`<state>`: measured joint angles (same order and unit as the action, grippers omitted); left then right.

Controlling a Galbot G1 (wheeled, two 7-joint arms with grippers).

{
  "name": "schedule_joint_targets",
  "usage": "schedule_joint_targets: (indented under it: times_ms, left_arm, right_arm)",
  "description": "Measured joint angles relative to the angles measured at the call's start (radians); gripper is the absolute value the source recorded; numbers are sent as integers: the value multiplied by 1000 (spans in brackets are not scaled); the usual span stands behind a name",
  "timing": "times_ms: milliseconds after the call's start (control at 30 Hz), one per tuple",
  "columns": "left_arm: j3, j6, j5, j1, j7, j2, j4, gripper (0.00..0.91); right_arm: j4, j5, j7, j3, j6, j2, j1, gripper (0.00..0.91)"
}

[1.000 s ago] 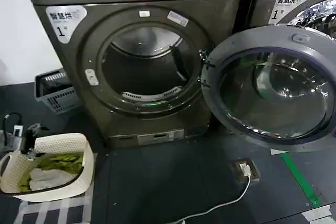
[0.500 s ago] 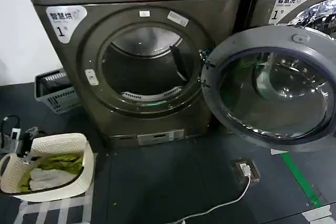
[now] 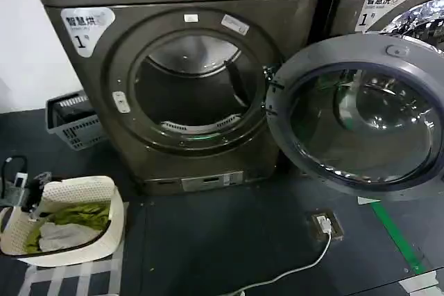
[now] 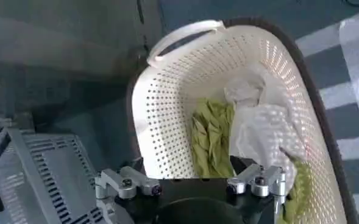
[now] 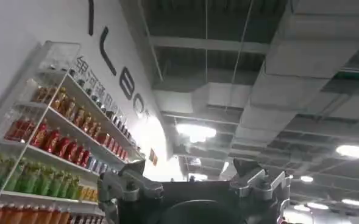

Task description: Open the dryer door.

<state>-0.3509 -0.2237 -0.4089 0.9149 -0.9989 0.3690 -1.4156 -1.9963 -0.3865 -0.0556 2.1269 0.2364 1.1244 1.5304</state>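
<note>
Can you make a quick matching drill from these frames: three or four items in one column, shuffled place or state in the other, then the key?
Items:
1. dryer door
2. white laundry basket
3. grey crate
4. left gripper

States or places:
A. hovers above the clothes in the basket
B. swung wide open to the right
C. on the floor, front left, holding green and white clothes
D. on the floor beside the dryer's left side

Pairs: 1-B, 2-C, 3-D, 4-A
</note>
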Motion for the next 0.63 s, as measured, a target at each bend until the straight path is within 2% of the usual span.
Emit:
schedule_joint_targets:
  times_ms: [633]
  left_arm:
    - [-23,-19,-16,28,-14,-22,-7,907]
  right_arm:
    - [-8,11,20,9,-3,5,-2,907]
